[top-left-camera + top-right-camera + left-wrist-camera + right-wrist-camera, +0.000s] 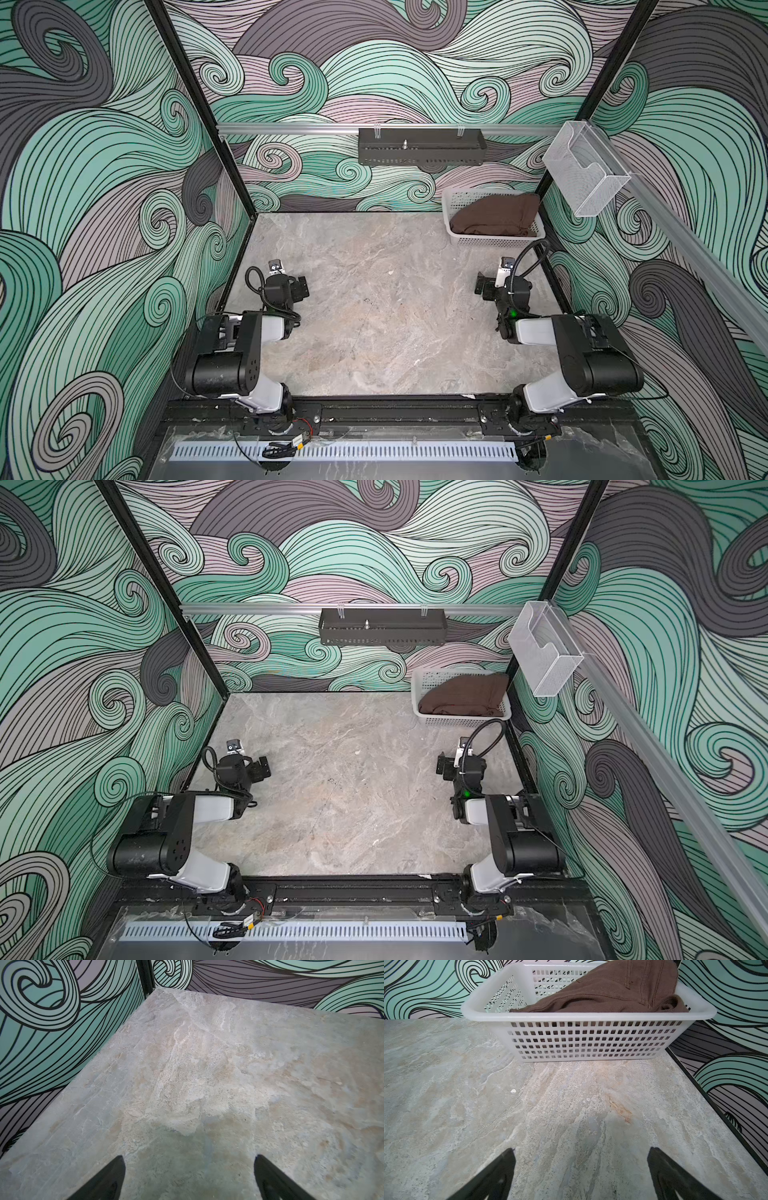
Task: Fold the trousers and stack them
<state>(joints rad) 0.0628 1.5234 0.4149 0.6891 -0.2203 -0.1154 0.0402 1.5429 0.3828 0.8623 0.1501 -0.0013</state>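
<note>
The dark brown trousers [494, 216] [463, 696] lie bunched in a white mesh basket [498, 240] [461, 720] at the back right corner of the table, seen in both top views. The right wrist view shows the trousers [608, 991] heaped above the rim of the basket [583, 1041]. My right gripper [482, 284] [581, 1149] hovers over bare table well short of the basket, open and empty. My left gripper [301, 286] [189, 1157] is at the left side, open, with only table between its fingers.
The marble-patterned table [374, 324] is walled on three sides by patterned panels. A black perforated tray [422, 151] hangs on the rear rail. A clear holder [582, 166] hangs on the right rail above the basket. A small white speck [513, 1090] lies on the table.
</note>
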